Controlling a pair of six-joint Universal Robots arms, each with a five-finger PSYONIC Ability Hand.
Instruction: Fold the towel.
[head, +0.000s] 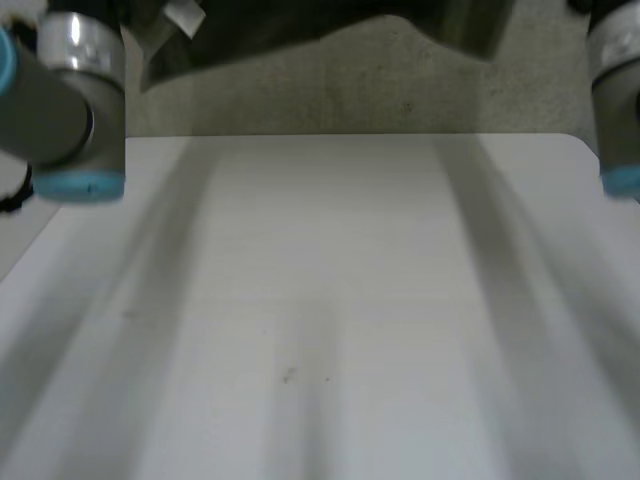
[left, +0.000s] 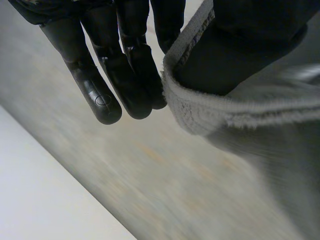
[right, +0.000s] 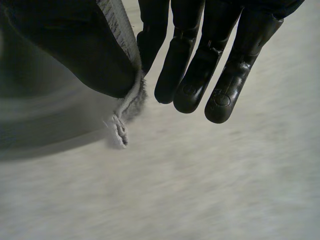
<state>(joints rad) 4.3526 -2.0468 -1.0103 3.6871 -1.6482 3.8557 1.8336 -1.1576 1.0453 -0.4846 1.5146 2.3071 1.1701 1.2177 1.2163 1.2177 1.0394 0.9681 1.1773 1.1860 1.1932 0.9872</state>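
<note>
This is looking like a robotics lab or test room in an office-type space. A plain white table (head: 330, 300) is standing in front of a grey, textured wall. Two grey robot arms with light-blue caps, the left arm (head: 70, 100) and the right arm (head: 620, 110), are flanking the table's far corners. The black left hand (left: 115, 60) is raised in front of that same wall. Something dark and bulky (head: 300, 30), a towel, is hanging from both hands.

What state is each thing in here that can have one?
towel: held by its hem in both robot hands, hanging from them.
left robot hand: shut on towel, hem pinched between thumb and straight fingers.
right robot hand: shut on towel, pinched near a corner.
</note>
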